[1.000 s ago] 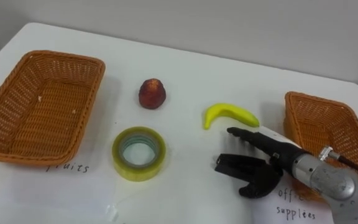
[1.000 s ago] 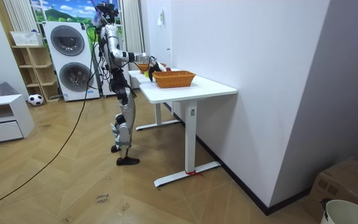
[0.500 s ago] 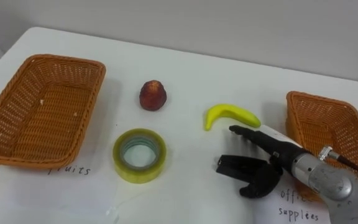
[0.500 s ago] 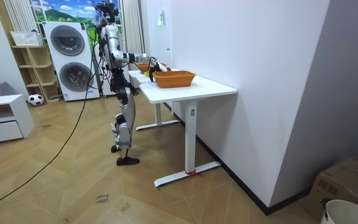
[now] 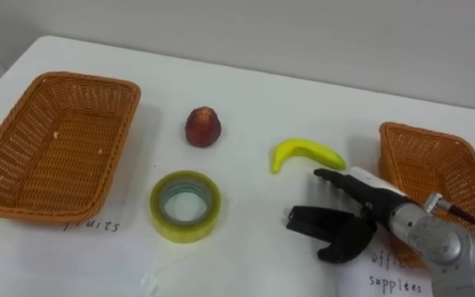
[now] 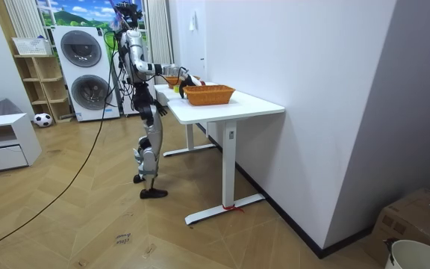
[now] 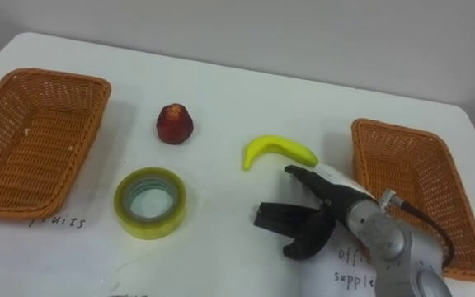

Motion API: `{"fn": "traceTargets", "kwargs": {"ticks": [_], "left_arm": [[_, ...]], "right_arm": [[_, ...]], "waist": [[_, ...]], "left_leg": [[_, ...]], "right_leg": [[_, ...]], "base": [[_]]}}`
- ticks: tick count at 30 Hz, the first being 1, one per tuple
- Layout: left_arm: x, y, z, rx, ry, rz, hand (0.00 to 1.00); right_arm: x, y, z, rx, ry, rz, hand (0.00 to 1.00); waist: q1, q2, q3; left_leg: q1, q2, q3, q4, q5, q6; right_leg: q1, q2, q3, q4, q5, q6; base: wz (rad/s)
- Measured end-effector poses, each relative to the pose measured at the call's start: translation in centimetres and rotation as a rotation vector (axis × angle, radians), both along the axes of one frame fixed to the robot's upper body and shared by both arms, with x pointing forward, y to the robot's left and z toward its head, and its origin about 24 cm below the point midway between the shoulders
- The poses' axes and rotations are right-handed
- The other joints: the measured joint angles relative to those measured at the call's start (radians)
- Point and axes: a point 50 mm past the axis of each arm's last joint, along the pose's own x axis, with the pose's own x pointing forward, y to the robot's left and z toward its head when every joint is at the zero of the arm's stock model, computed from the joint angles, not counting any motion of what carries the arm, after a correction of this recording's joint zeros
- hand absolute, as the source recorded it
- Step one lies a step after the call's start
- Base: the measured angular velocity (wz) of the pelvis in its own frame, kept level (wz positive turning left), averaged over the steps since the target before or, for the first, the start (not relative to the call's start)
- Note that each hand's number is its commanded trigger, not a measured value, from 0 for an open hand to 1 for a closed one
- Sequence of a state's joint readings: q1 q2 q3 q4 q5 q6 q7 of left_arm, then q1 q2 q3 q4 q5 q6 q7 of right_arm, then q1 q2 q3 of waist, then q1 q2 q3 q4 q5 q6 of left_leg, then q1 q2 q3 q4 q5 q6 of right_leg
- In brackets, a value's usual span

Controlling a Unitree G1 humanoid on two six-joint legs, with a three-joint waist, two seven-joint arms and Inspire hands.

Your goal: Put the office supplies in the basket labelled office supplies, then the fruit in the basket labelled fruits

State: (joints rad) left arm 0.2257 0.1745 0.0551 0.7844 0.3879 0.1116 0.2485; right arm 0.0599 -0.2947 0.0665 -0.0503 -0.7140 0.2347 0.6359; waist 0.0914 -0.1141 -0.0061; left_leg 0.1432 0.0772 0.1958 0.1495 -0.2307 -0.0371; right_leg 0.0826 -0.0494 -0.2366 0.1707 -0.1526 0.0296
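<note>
A yellow banana (image 5: 305, 153) lies right of the table's middle. A red fruit (image 5: 202, 126) stands further left and back. A roll of yellow tape (image 5: 184, 205) lies flat nearer the front. My right hand (image 5: 349, 221) is down at the table just in front of the banana, open, its dark fingers spread toward the left and holding nothing. The fruit basket (image 5: 23, 194) sits at the left with nothing visible in it, a handwritten label before it. The office supplies basket (image 5: 460, 169) sits at the right, behind my right forearm.
The white table (image 5: 254, 91) ends in a back edge against a pale wall. A paper label (image 5: 394, 276) lies under my right wrist. In the room view I stand at the left long side of the table (image 6: 230, 104), with washing machines (image 6: 88, 71) behind me.
My right hand has drawn back slightly to the right, away from the banana's near side. The fruit, tape and baskets lie as before.
</note>
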Motion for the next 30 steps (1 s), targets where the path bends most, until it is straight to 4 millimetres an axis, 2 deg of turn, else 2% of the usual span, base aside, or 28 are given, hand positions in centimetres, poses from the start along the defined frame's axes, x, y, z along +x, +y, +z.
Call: {"fn": "traceTargets", "kwargs": {"ticks": [18,19,20,21,30], "left_arm": [[0.3,0.2,0.0,0.008,0.025,0.012,0.00],[0.3,0.2,0.0,0.008,0.025,0.012,0.00],[0.3,0.2,0.0,0.009,0.024,0.012,0.00],[0.3,0.2,0.0,0.010,0.024,0.013,0.00],[0.4,0.1,0.0,0.015,0.027,-0.010,0.00]], "right_arm": [[0.5,0.5,-0.4,-0.006,0.035,0.011,0.00],[0.5,0.5,-0.4,-0.006,0.035,0.011,0.18],[0.5,0.6,-0.4,-0.006,0.035,0.012,0.65],[0.5,0.6,-0.4,-0.006,0.034,0.013,1.00],[1.1,0.9,0.6,-0.085,-0.050,0.001,1.00]], "waist": [[0.002,-0.008,0.0002],[0.001,-0.008,0.0002],[-0.001,-0.008,0.0003],[-0.001,-0.008,0.0003],[0.001,-0.009,-0.0007]], "left_leg": [[-0.001,0.002,-0.007,-0.001,0.000,0.000],[-0.001,0.002,-0.006,-0.001,0.000,0.000],[-0.002,0.002,-0.005,-0.001,0.000,0.000],[-0.002,0.002,-0.004,-0.001,0.000,0.000],[-0.017,0.002,-0.009,0.001,0.000,0.000]], "right_leg": [[-0.002,0.003,0.002,0.000,0.004,-0.003],[-0.002,0.003,0.002,0.000,0.004,-0.003],[-0.002,0.004,0.002,0.000,0.004,-0.003],[-0.002,0.004,0.001,0.000,0.004,-0.003],[-0.013,0.002,-0.012,-0.001,0.005,-0.004]], "base": [[0.00],[0.00],[0.00],[0.00],[0.00]]}}
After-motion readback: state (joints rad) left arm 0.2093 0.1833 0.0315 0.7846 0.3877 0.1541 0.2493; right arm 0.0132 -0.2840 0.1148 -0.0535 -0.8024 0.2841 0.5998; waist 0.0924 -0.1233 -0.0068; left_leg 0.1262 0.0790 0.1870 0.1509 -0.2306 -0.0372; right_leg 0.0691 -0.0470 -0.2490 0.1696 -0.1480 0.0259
